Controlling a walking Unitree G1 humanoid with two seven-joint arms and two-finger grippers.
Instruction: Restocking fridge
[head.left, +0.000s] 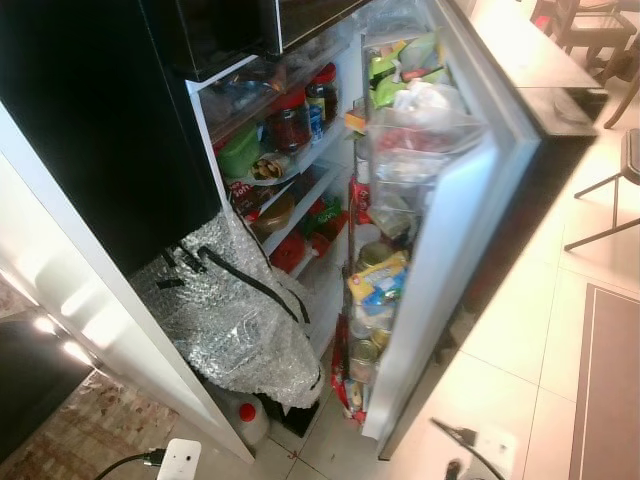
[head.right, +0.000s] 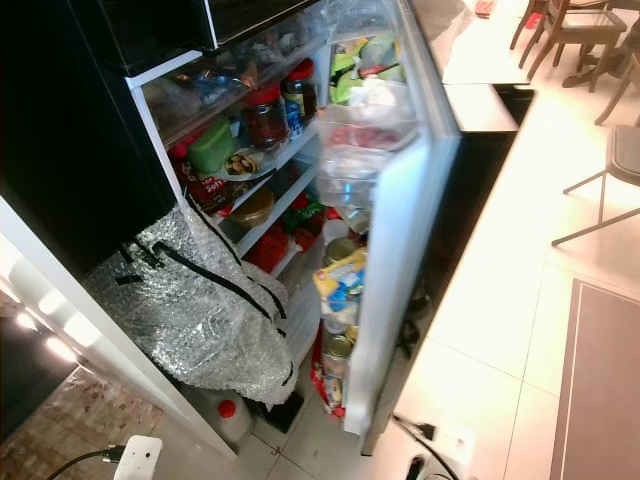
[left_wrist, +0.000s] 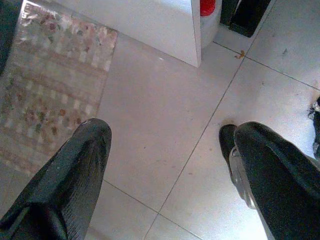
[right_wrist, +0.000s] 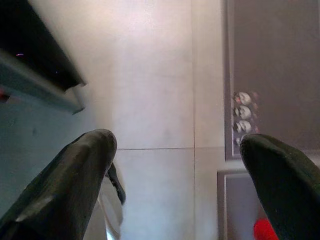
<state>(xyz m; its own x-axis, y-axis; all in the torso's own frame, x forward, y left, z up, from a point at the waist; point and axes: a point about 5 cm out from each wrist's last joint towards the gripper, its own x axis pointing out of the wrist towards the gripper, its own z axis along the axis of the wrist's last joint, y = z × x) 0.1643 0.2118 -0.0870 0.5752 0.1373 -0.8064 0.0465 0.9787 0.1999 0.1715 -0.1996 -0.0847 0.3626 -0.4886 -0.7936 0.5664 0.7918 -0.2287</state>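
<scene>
So the fridge (head.left: 300, 170) door (head.left: 450, 250) hangs wide open, shelves crammed with jars, a bubble-wrap bag (head.left: 235, 315) slumped at its base. Left gripper (left_wrist: 165, 165) and right gripper (right_wrist: 177, 170) both spread wide, empty, over floor tiles.

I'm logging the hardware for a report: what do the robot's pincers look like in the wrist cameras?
The left pincer has two long, glossy black fingers with rounded tips; a strip of silver metal edges the inside of one. The right pincer matches: two thick black fingers, rounded at the ends, with a pale silvery part beneath one. No cables or markings can be made out.
</scene>
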